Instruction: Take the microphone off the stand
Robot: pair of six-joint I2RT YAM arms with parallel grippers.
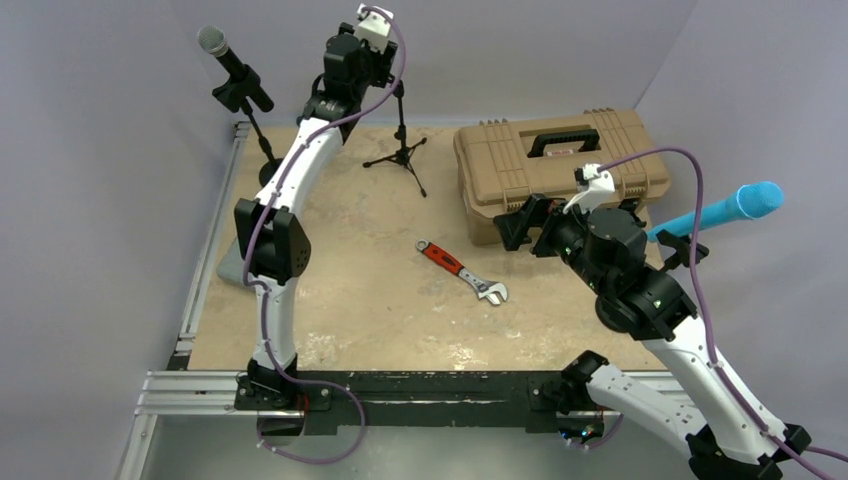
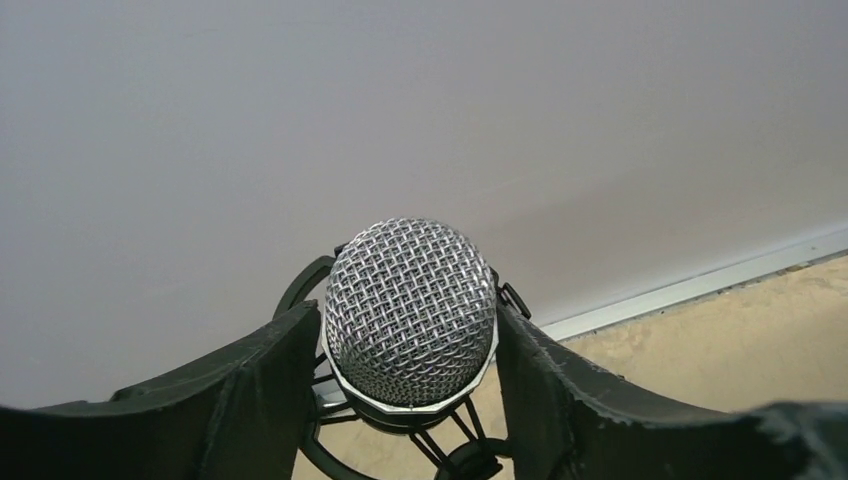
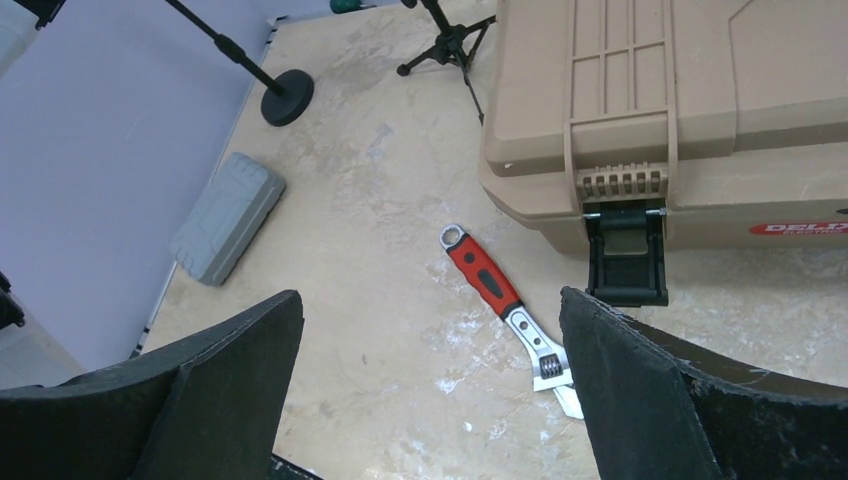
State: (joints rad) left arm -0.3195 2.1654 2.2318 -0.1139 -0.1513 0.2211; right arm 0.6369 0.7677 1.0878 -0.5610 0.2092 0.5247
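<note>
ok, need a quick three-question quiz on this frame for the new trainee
1. Pick one: what sits between the fingers of the left claw in its wrist view? A a screwdriver; B the mesh head of the microphone; C a coiled cable.
2. True or false: the right claw is clamped on the wrench.
3. Fill in: the wrench's handle is ___.

Key: 1 B. 2 False: that claw is open and the wrench lies loose below it. 3 Red.
</note>
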